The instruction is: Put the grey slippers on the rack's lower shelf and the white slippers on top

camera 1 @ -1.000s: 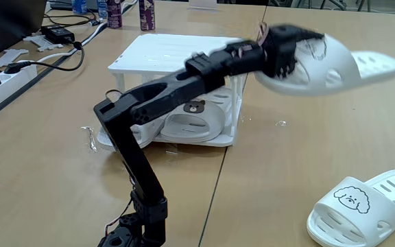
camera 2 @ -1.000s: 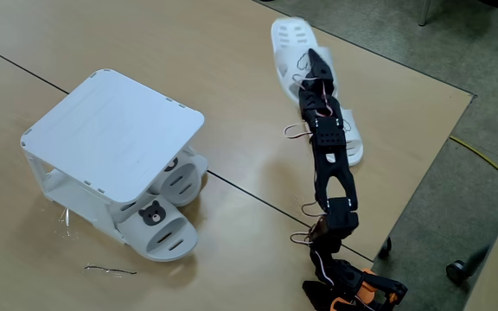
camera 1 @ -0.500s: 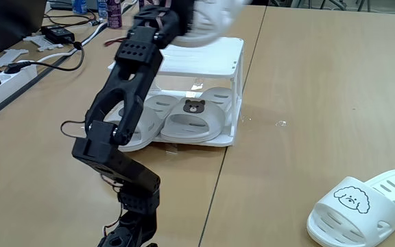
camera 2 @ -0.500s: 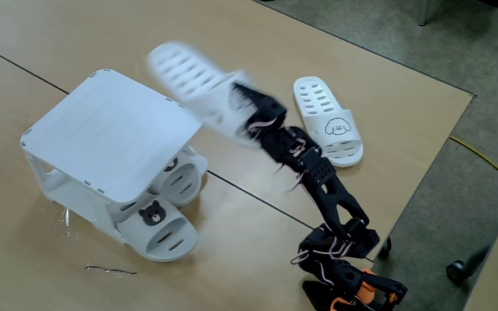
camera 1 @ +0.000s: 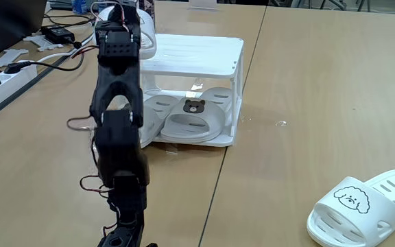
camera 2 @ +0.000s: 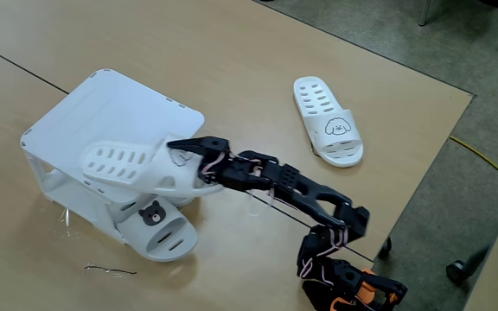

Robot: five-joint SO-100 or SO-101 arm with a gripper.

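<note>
My gripper (camera 2: 184,161) is shut on the strap of one white slipper (camera 2: 124,164) and holds it over the front part of the rack's top shelf (camera 2: 102,112); I cannot tell whether the sole touches the shelf. In a fixed view from the table's side, the arm stands upright in front of the rack (camera 1: 197,51), with the gripper (camera 1: 129,27) and a bit of the held slipper (camera 1: 147,41) at the shelf's left end. The grey slippers (camera 1: 194,116) with bear faces lie on the lower shelf (camera 1: 208,142). The other white slipper (camera 1: 365,206) lies on the table, far from the rack (camera 2: 328,121).
A power strip and cables (camera 1: 5,72) lie at the table's left edge, and bottles (camera 1: 146,14) stand behind the rack. A thin wire (camera 2: 111,270) lies on the table in front of the rack. The table's edge (camera 2: 430,173) runs close to the arm's base.
The arm has swung from the table's open side across to the rack, carrying the white slipper. The slipper is now low over the top shelf.
</note>
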